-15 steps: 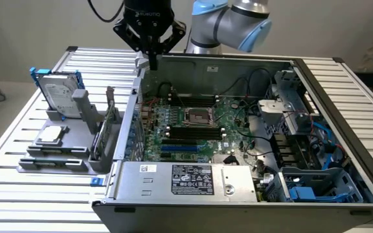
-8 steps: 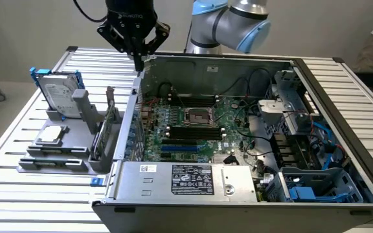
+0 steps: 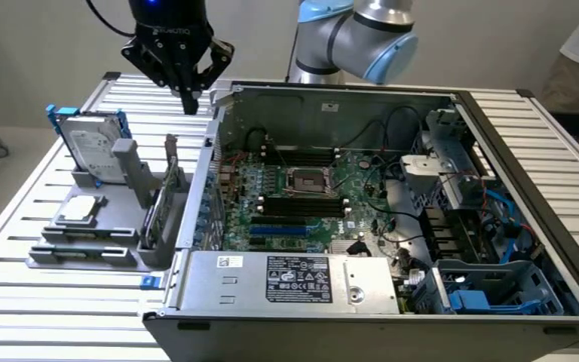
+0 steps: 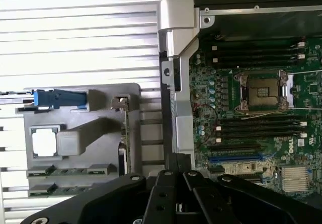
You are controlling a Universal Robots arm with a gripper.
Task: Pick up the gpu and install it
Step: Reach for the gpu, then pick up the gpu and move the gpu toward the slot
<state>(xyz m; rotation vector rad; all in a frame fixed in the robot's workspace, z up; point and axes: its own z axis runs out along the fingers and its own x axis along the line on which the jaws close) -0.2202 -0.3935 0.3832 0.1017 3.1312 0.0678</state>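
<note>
In the exterior view the scene is lit brightly and evenly by diffuse light, and only soft, faint shadows are cast. A pale sheen is carried by the ribbed silver aluminium table top point(image 3: 38, 309). The inside of the open grey metal computer case point(image 3: 320, 105) is left darker, most deeply around the drive bays point(image 3: 491, 226) at the exterior view's right. The black two-fingered gripper point(image 3: 191, 104) is rendered as a dark shape with little detail. In the wrist view the table's ribs are washed out by glare and the pale square chip point(image 4: 44, 143) is blown out, while the green motherboard point(image 4: 261, 133) is evenly exposed.

Robotics lab, slatted workbench point(image 3: 58, 309) (open computer case point(image 3: 370, 337))
</note>
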